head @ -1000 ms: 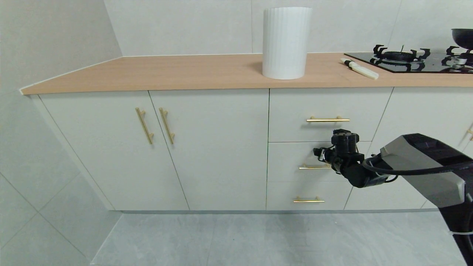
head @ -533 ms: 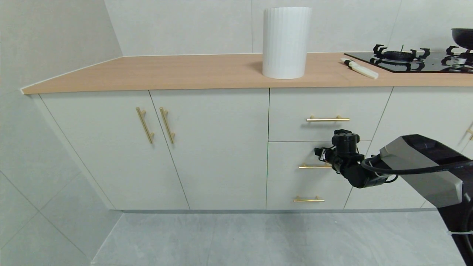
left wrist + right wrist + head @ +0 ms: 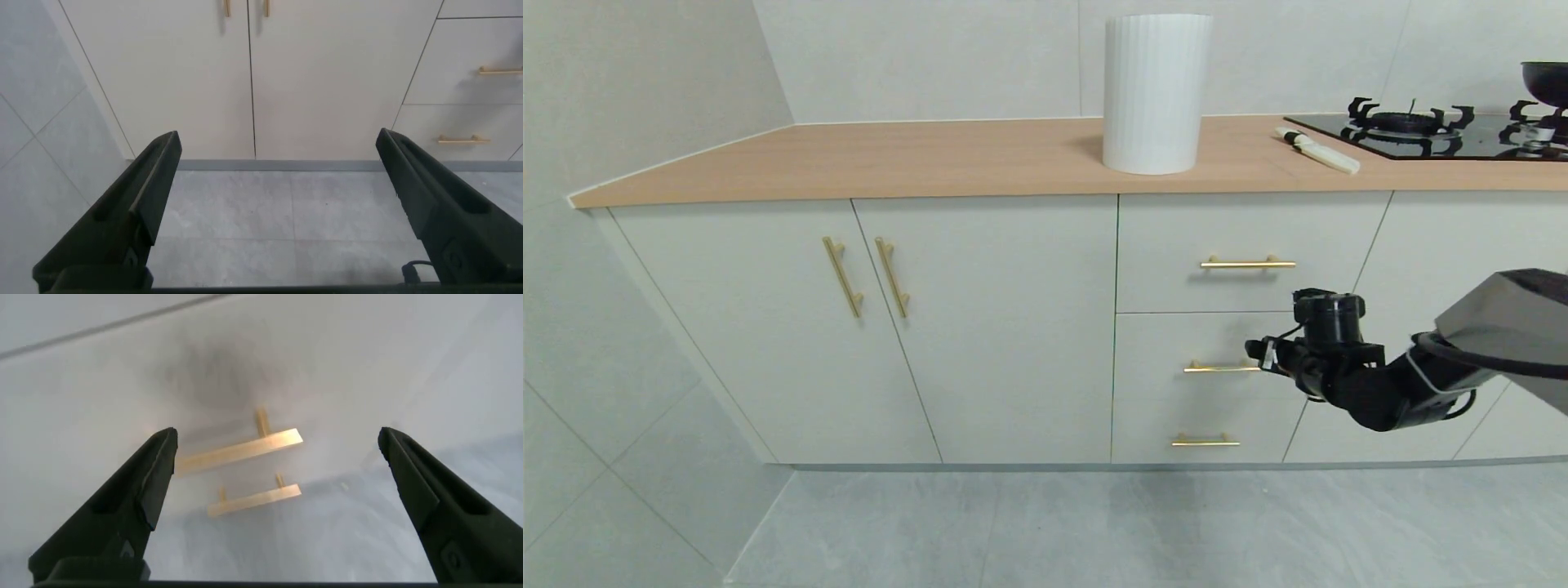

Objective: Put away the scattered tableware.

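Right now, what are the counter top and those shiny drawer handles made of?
The countertop looks like wood or wood-look laminate: tan, faint grain, matte. The drawer handles look like brushed brass-coloured metal: thin golden bars with a soft shine.

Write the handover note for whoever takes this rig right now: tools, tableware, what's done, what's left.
Left tool: open, empty, held low, facing the floor and the cupboard doors.
Right tool: open, empty, in front of the middle drawer handle, not closed on it.
Things: the cream utensil lies on the countertop beside the hob. The white ribbed canister stands to the utensil's left. The drawers are all shut.
Done: nothing put away yet.
Left: probably open a drawer, fetch the utensil, stow it, shut the drawer.
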